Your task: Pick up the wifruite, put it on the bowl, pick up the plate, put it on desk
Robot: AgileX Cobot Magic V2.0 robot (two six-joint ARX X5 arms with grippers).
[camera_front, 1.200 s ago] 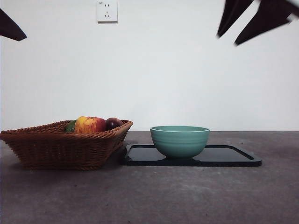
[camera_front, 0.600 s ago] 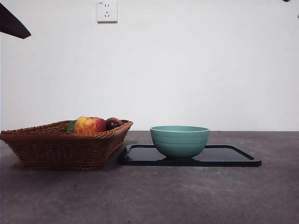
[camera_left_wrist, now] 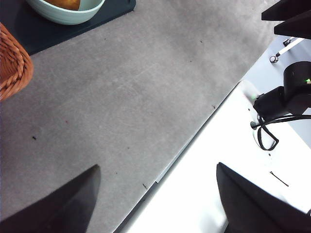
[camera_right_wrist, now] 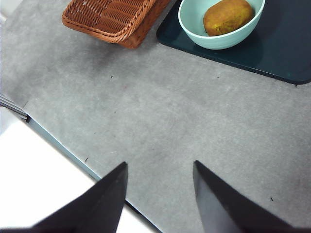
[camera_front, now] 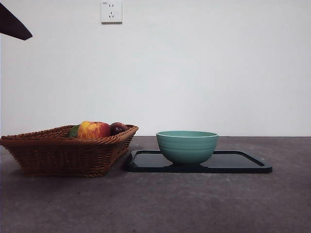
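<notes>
- Gone from the front view's top right corner are the two dark jaws seen a second ago — only a black tip at the top left corner is showing, while the things are sitting unchanged.
- Front view: the bowl (camera_front: pixel 187 146) is standing on the black tray (camera_front: pixel 243 164), which is lying on the desk (camera_front: pixel 160 204) just beside the wicker basket (camera_front: pixel 63 151); an apple (camera_front: pixel 93 129) and a dark purple fruit (camera_front: pixel 118 128) are peeking over the basket's rim.
- Left wrist view: the left gripper (camera_left_wrist: pixel 155 199) is hanging high over the desk's edge, jaws spread wide and holding nothing.
- Right wrist view: the right gripper (camera_right_wrist: pixel 160 194) is hovering above bare desk near its edge — jaws parted, empty; the wifruite (camera_right_wrist: pixel 228 16) is lying inside the bowl on the tray.
</notes>
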